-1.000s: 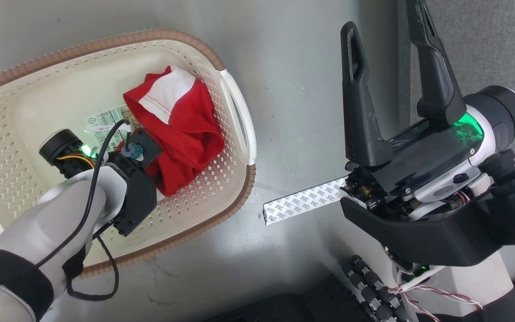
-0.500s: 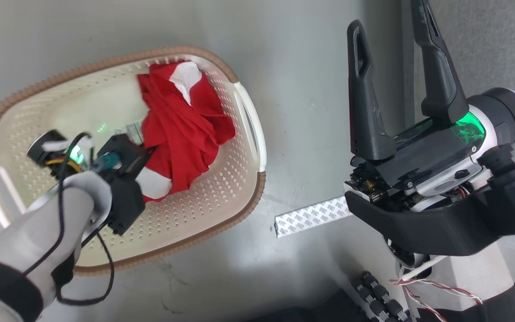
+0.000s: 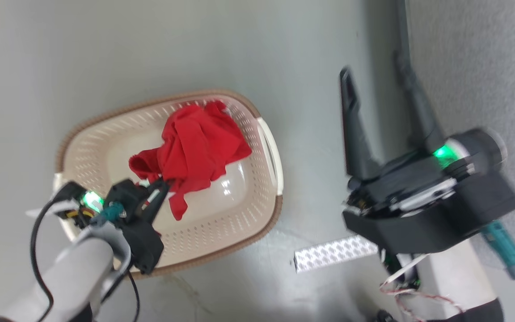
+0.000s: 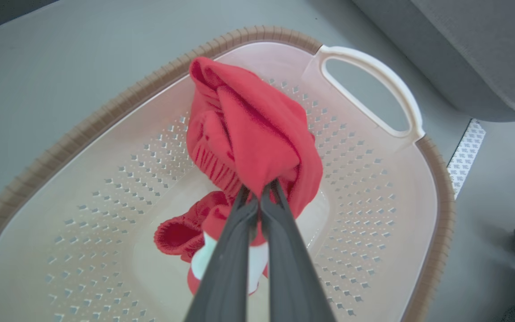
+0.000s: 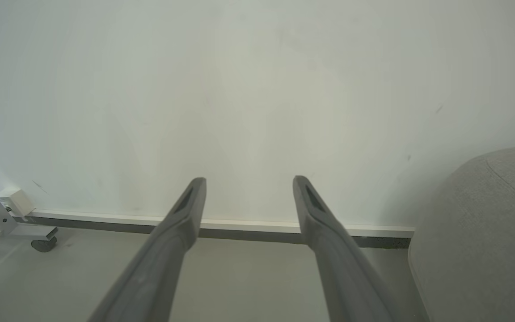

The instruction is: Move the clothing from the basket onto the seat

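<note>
The cream basket (image 3: pixel 257 210) (image 4: pixel 432 214) with its brown rim stands on the grey floor. My left gripper (image 3: pixel 163 184) (image 4: pixel 259 192) is shut on the red clothing (image 3: pixel 197 147) (image 4: pixel 257 138) and holds the bunched garment above the basket's bottom. A white panel (image 4: pixel 199 261) of it hangs below the fingers. My right gripper (image 3: pixel 373 80) (image 5: pixel 248 181) is open and holds nothing, over the floor beside the grey seat (image 3: pixel 476 67) (image 4: pixel 463 49) (image 5: pixel 481 232), which runs along the right.
A strip of patterned white tape (image 3: pixel 333 252) (image 4: pixel 465 154) lies on the floor between basket and seat. A white wall (image 5: pixel 239 89) with a baseboard stands ahead of the right gripper, and a caster on a metal frame (image 5: pixel 38 239) stands at the left.
The left gripper has lifted the red garment up off the basket's bottom. The head camera has risen, so basket and tape look smaller and sit lower.
</note>
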Available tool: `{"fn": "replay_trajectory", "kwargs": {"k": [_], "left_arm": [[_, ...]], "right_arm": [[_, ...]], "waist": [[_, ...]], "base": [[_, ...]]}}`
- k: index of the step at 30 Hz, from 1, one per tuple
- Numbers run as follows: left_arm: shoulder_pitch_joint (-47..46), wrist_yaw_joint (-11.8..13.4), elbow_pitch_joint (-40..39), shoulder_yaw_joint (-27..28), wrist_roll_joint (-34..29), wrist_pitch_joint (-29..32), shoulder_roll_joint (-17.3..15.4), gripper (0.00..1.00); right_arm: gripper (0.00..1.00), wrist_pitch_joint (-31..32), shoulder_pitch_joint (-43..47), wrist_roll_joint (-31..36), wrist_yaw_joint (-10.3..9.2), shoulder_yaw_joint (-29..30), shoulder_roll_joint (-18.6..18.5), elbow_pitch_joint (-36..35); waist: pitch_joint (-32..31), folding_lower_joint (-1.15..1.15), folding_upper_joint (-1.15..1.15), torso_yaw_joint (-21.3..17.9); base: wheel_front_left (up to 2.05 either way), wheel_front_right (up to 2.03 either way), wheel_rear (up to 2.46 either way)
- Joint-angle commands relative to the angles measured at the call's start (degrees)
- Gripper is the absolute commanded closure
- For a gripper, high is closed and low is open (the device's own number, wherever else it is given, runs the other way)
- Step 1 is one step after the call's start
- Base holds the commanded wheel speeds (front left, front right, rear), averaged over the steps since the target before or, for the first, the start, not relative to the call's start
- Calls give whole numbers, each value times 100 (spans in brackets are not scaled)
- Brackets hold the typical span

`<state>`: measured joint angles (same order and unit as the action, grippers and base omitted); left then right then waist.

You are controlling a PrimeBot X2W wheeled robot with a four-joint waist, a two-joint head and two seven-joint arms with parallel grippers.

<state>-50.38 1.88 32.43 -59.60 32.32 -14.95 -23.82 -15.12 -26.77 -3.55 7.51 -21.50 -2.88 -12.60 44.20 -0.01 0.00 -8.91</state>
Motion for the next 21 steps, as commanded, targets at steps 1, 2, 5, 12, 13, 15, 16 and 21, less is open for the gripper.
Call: {"fn": "replay_trajectory", "kwargs": {"k": [1,2,5,12,13,15,16,21], "left_arm": [[156,21,-39,41,-55,-31,-20,100],[267,37,-139,145,-101,-32,-4,100],[596,98,-437,465,-259,-33,55,100],[1410,149,-1119,1246,-615,-33,183,100],[1623,144,-1272,1429,-719,-34,220,100],[1830,166,-1422,1601,-804,-33,251,100],[1934,177,-1481,1680,-844,-33,261,100],[2342,253,-1787,2024,-965,-34,384,100]], "right_arm": [[0,-4,111,-2,-4,-24,0,43],[0,-4,159,-15,-4,-55,1,131],[0,-4,344,-15,-4,-83,-7,375],[0,-4,879,-148,-4,-73,-117,655],[0,-4,1070,-207,-4,-88,-166,730],[0,-4,1263,-271,-4,-123,-224,790],[0,-4,1355,-305,-4,-146,-251,833],[0,-4,1813,-523,-4,-367,-421,1102]], "waist": [[-597,1,0,331],[-723,1,0,370],[-1119,1,0,482],[-2053,1,0,675],[-2352,1,0,727],[-2622,1,0,764],[-2753,1,0,776],[-3338,1,0,825]], "base": [[0,0,0],[0,0,0],[0,0,0],[0,0,0],[0,0,0],[0,0,0],[0,0,0],[0,0,0]]}}
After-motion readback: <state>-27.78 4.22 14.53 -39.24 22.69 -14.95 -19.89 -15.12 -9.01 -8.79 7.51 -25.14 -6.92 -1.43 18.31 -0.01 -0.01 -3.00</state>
